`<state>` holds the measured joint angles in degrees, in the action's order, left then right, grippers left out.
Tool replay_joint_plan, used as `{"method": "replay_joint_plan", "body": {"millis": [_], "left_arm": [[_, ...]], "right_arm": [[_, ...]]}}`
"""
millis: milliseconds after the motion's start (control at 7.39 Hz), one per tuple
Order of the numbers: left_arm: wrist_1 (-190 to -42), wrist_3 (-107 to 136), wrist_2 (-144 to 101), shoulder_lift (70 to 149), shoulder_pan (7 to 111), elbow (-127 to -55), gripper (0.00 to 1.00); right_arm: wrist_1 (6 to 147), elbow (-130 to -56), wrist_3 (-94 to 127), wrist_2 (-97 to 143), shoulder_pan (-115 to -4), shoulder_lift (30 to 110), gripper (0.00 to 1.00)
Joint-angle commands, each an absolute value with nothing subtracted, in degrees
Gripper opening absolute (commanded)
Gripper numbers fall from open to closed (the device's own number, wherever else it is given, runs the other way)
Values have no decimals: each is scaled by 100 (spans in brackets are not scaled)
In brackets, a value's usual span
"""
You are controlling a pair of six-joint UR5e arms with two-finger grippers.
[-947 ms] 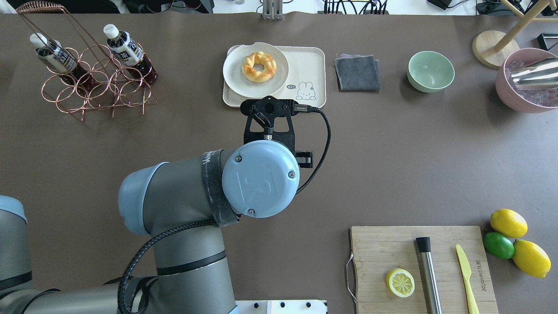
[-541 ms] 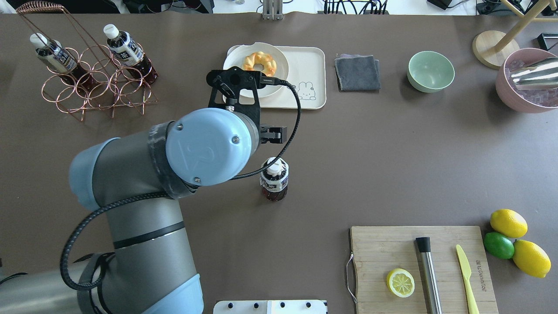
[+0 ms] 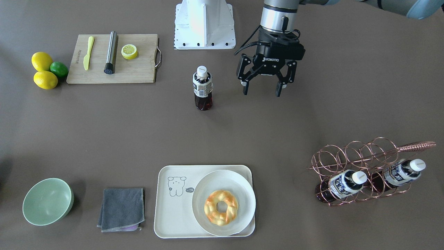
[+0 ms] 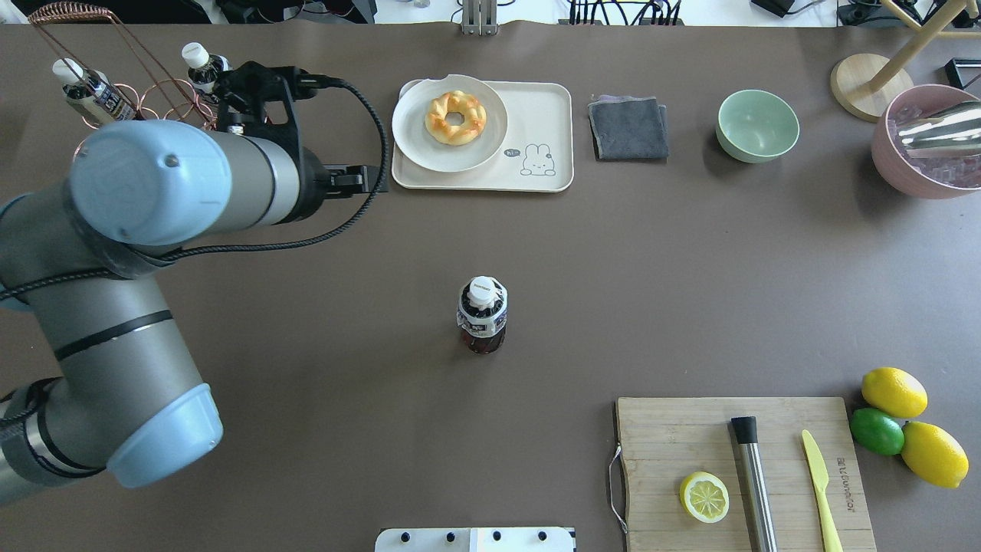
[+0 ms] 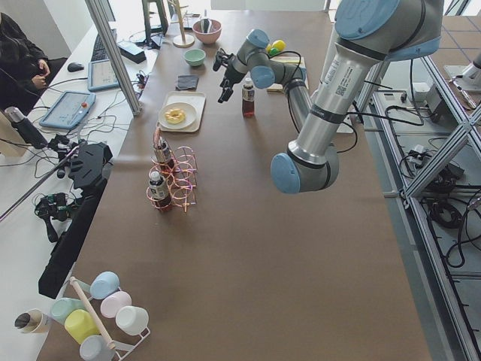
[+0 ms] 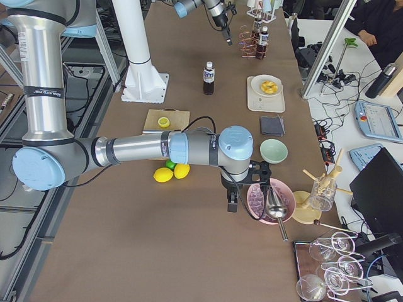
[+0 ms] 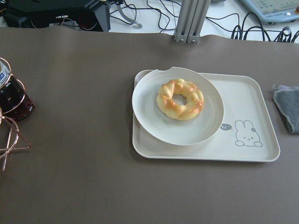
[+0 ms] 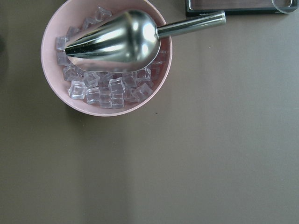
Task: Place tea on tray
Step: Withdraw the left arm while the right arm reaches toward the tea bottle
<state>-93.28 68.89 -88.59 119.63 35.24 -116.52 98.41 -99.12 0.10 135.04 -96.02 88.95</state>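
The tea (image 4: 483, 314), a small bottle with a white cap and dark drink, stands upright alone at mid-table; it also shows in the front view (image 3: 202, 88). The cream tray (image 4: 546, 115) lies at the far side, with a bare strip by its cartoon, and shows in the front view (image 3: 173, 211) and the left wrist view (image 7: 243, 93). My left gripper (image 3: 262, 91) is open and empty, hanging above the table beside the tea, well apart from it. My right gripper (image 6: 232, 202) hovers by a pink bowl; I cannot tell if it is open or shut.
A white plate (image 4: 429, 146) with a doughnut (image 4: 455, 116) fills the tray's left half. A copper rack (image 3: 350, 163) holds two more bottles. Also present are a grey cloth (image 4: 628, 127), a green bowl (image 4: 757, 125), a pink ice bowl (image 8: 60, 88) with a scoop, and a cutting board (image 4: 690, 437).
My left arm has swung left and back toward the rack, away from mid-table. The tea, first hidden under the arm, now stands uncovered and has not moved.
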Motion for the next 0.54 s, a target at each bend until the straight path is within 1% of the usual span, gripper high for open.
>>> {"method": "replay_joint_plan", "body": {"millis": [0, 135, 271, 406], "left_arm": [[-10651, 6234, -9675, 10690, 4497, -11585, 99], [-10644, 6223, -9703, 10670, 4770, -11488, 99], [-10713, 6214, -9808, 10478, 4816, -11400, 99], [-10792, 5709, -10409, 10198, 5121, -11408, 99]], "right_arm": [[9835, -9993, 822, 13535, -9292, 8553, 100], [9826, -10098, 1252, 13535, -9055, 8413, 100], [9826, -10142, 1500, 13535, -8887, 8272, 100], [9826, -10230, 1860, 13544, -8738, 8114, 100]]}}
